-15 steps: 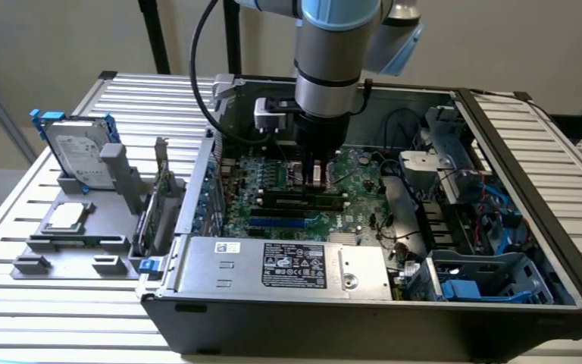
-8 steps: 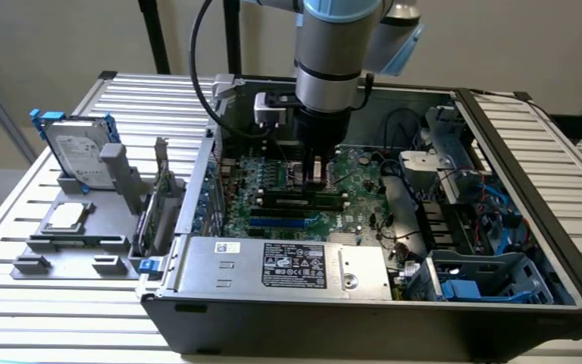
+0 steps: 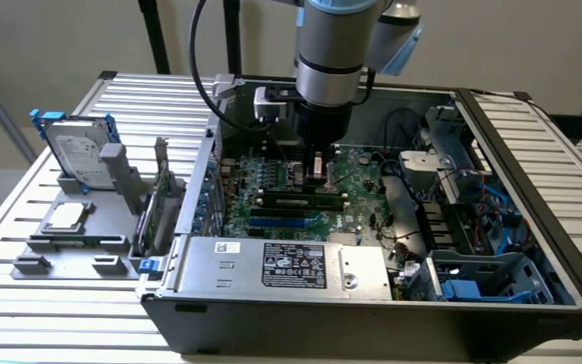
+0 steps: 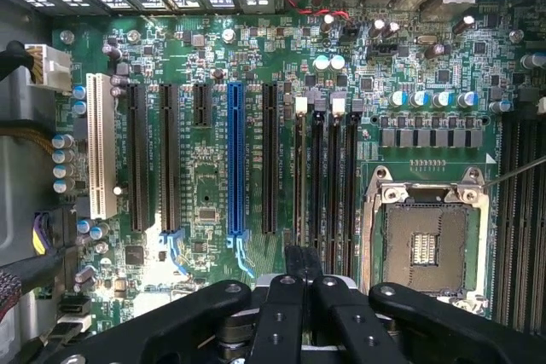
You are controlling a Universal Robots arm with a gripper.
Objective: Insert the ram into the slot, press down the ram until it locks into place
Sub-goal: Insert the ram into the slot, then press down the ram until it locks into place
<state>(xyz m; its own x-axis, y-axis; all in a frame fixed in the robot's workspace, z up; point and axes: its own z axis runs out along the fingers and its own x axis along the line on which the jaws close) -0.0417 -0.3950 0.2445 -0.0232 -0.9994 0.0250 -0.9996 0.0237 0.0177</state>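
Gripper point(image 3: 318, 176) low inside the computer case point(image 3: 493, 136), fingers pressed together above the ram point(image 3: 297, 202) seated in its slot point(image 4: 300, 176), CPU socket point(image 4: 424, 245) at three o'clock of it in the wrist view

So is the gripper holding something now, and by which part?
No, it is holding nothing. The gripper is low over the motherboard, close to the ram, but not holding it.

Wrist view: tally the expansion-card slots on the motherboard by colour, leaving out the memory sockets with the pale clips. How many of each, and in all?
white slot: 1
blue slot: 1
black slots: 4, one of them short
Total: 6
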